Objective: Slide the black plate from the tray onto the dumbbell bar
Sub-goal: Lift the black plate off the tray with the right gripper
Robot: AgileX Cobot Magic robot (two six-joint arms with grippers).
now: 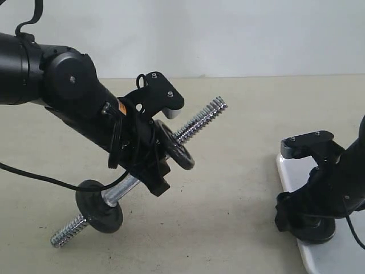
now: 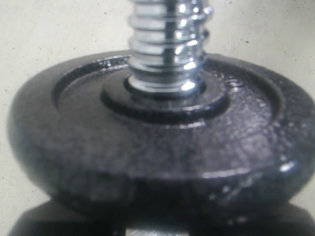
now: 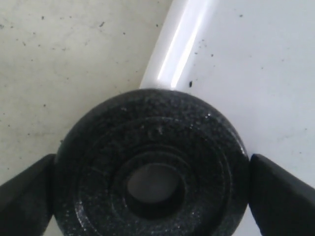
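Right gripper point(image 3: 155, 191) was pinched on the black plate point(image 3: 147, 123), sitting on the tray point(image 1: 291, 171) by the worktop's right edge. Left gripper point(image 1: 149, 157) held the dumbbell bar point(image 1: 197, 123) tilted, nearer the left edge. With such an edge-only grip, the plate could've tipped and jammed on the threads.

Black plate point(image 3: 152, 118) between right hand's point(image 3: 152, 189) fingers point(image 3: 29, 194) (one each side), over the tray's point(image 3: 179, 44) rim
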